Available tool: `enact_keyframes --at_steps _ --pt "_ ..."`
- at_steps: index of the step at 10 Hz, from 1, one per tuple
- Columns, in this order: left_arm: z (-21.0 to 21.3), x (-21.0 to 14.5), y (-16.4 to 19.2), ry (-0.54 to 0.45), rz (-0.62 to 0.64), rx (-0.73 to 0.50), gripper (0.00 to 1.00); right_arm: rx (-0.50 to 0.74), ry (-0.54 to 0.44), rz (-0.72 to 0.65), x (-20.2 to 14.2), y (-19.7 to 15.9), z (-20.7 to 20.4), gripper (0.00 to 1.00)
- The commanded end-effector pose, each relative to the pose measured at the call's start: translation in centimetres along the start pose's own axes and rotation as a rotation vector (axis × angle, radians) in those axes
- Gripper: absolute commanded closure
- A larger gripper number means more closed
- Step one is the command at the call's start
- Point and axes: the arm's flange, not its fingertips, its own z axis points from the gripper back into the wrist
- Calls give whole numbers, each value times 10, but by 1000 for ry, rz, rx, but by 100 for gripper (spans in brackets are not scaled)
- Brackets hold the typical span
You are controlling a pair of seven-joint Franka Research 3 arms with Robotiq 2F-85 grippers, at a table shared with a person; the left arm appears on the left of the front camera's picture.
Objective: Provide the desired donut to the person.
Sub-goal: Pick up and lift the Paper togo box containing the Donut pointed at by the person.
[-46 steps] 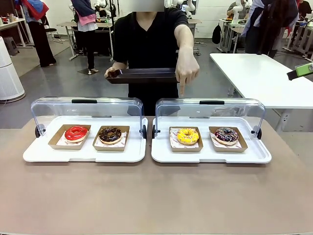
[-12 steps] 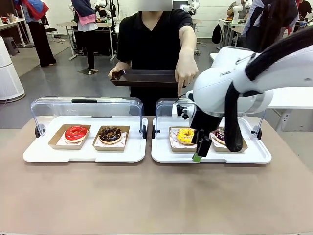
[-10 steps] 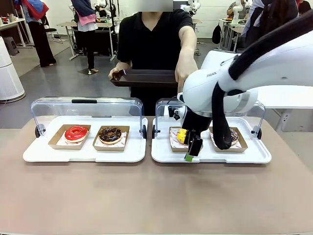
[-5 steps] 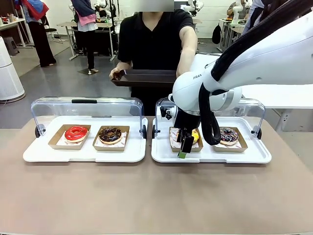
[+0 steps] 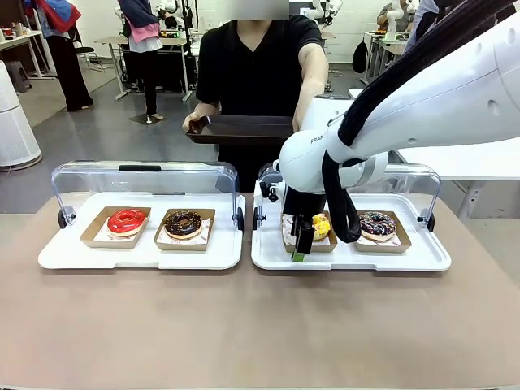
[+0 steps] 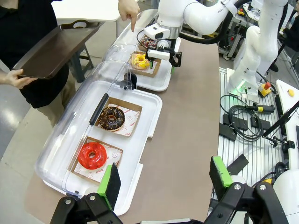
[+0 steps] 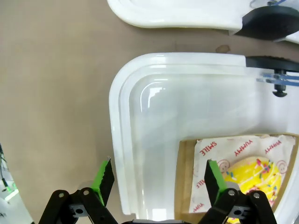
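From the front, the right arm [image 5: 325, 158] covers much of the yellow donut [image 5: 322, 225] and its cardboard tray [image 5: 285, 241]. In the right wrist view the gripper's finger hides the lower part of that donut.

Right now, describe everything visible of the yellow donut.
The yellow donut is a ring with bright yellow glaze and small coloured sprinkles. It lies flat on a printed paper liner in a brown cardboard tray, on the white tray whose clear lid stands open. The open right gripper hangs just beside it, partly hiding it from the front; no contact shows.
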Motion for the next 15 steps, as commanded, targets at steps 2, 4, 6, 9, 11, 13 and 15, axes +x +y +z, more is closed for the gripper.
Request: enact_keyframes --at_steps 2,4,6,9,11,13,15 --pt "2 0 -1 -2 -5 -9 0 -33 22 -20 15 -10 -5 0" --pt "2 0 -1 -2 -5 -9 0 -40 19 -23 18 -13 -5 0" --pt "2 0 -1 -2 -5 -9 0 -48 19 -32 20 -15 -4 0" --pt "2 0 -1 -2 -5 -9 0 -42 36 -43 14 -21 -9 0" --pt "2 0 -1 -2 -5 -9 0 -33 34 -38 9 -26 -13 0" --pt "2 0 -1 -2 -5 -9 0 -25 36 -39 8 -29 -19 0" --pt "2 0 -1 -2 -5 -9 0 -24 32 -41 7 -30 -19 0"
